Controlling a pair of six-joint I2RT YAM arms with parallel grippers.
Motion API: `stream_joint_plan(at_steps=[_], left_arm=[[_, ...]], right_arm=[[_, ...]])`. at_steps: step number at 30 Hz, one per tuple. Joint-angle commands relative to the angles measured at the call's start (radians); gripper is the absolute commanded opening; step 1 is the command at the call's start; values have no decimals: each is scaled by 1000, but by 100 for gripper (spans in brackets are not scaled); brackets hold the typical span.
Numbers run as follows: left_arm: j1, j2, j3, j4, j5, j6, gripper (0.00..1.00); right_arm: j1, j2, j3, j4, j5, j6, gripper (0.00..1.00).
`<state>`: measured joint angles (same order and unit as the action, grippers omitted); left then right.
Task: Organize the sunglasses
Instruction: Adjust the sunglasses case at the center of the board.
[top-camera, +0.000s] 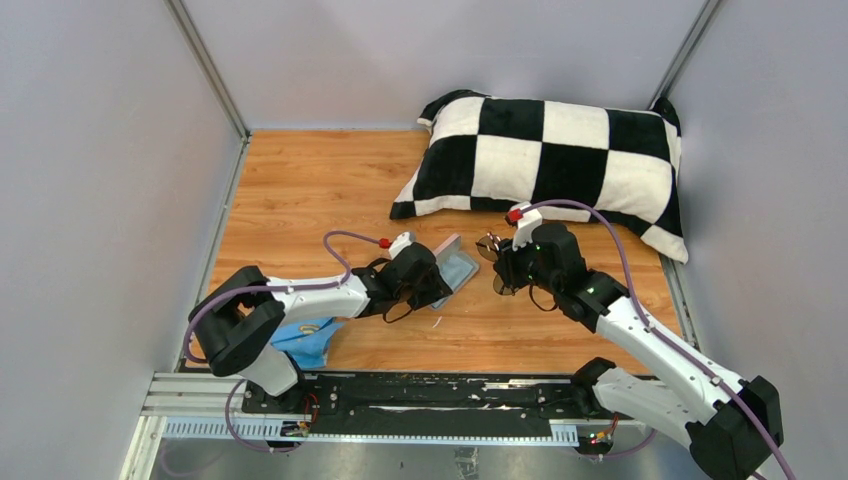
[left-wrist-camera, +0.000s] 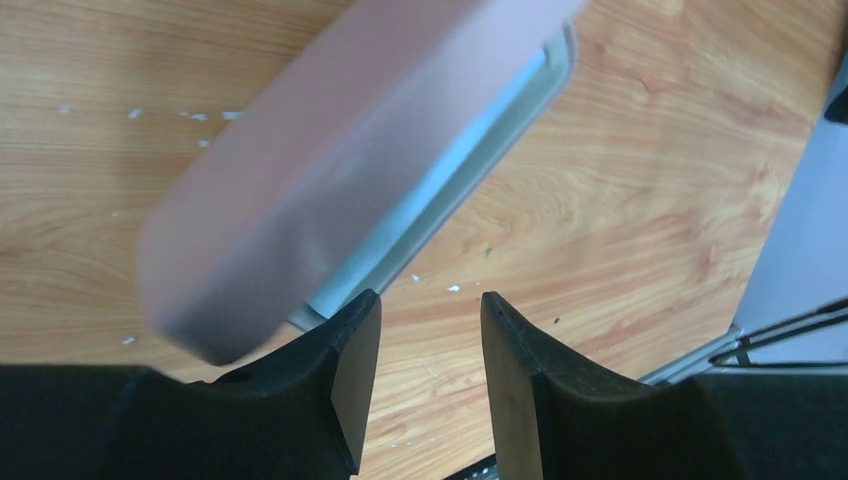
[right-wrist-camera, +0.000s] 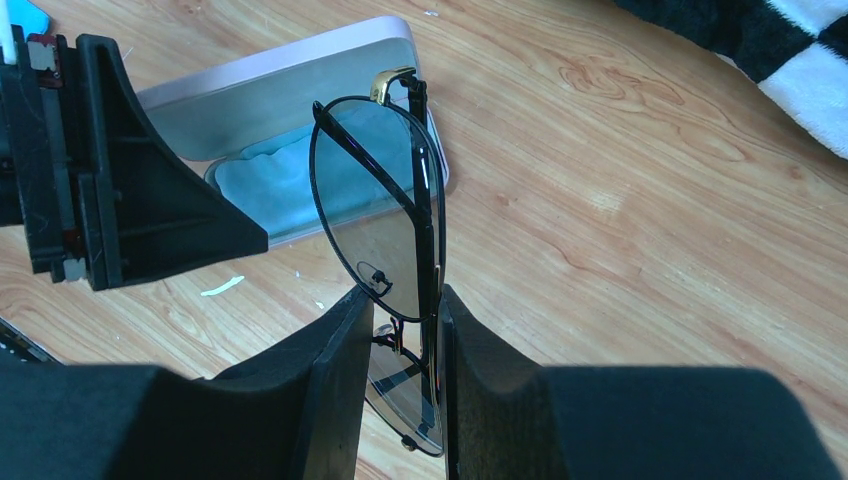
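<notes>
1. The right hand (right-wrist-camera: 405, 312) is clamped on the thin dark-framed sunglasses (right-wrist-camera: 372, 215), held above the table (right-wrist-camera: 640, 200) just beside the open pink rounded case (right-wrist-camera: 290, 95).
2. The left hand (left-wrist-camera: 428, 308) is parted and empty; it should brace the lid.
3. Lower the glasses in lengthwise, gently.

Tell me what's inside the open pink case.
Only a folded light-blue cloth shows inside the pink case; the left gripper covers one end. The sunglasses are outside, in the right gripper.

Open pink case (top-camera: 457, 266), checkered pillow (top-camera: 560, 160) behind; blue cloth (top-camera: 305, 340) at near edge
</notes>
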<state>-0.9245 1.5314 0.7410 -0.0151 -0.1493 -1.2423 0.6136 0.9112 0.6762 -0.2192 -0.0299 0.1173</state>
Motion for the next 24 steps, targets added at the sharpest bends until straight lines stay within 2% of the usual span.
stream_joint_plan(at_steps=[1, 7, 11, 15, 18, 24], left_arm=[[-43, -11, 47, -27, -32, 97, 47], [-120, -107, 56, -127, -165, 120, 47], [-135, -193, 47, -403, -366, -100, 47], [-135, -239, 19, -502, -460, -262, 46], [-135, -197, 33, -496, -470, -281, 40], [-135, -31, 156, -482, -433, -268, 40]], right_arm=[[15, 0, -4, -14, 14, 15, 34], [15, -5, 9, -26, 2, 16, 34], [14, -9, 13, -28, -8, 18, 34], [14, -8, 11, -27, -19, 21, 34], [15, -7, 19, -31, -31, 24, 34], [14, -18, 41, -54, -36, 15, 34]])
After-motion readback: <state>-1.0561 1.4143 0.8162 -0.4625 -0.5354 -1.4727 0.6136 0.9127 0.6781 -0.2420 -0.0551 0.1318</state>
